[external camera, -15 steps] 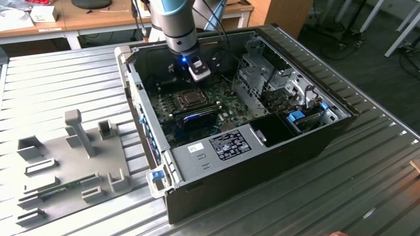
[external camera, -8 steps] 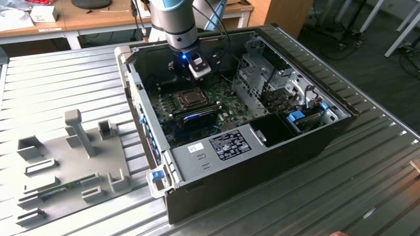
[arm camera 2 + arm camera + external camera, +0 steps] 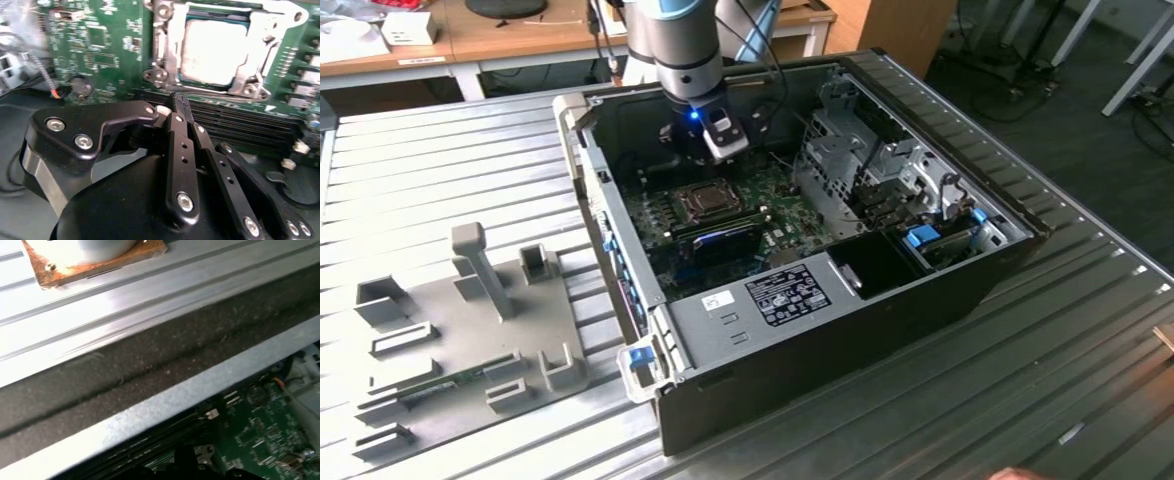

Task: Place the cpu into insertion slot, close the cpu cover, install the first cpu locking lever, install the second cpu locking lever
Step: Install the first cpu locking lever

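The cpu [image 3: 212,50] lies in the insertion slot [image 3: 708,200] on the green circuit board [image 3: 100,45], its dull grey top shining through the window of the cpu cover [image 3: 241,84]. The silver cover lies flat around the chip. A thin metal lever [image 3: 161,47] runs along one side of the socket. My gripper [image 3: 177,102] hangs just above the board beside the socket, its black fingers [image 3: 181,150] pressed together with nothing between them. In the exterior view the gripper [image 3: 702,150] is inside the open computer case [image 3: 854,330], above the socket.
Long black memory slots [image 3: 235,120] run between the gripper tips and the socket. A drive cage [image 3: 854,160] fills the case on the exterior view's right. A grey fixture plate [image 3: 467,320] lies on the ribbed metal table. The case wall [image 3: 165,365] stands near the board.
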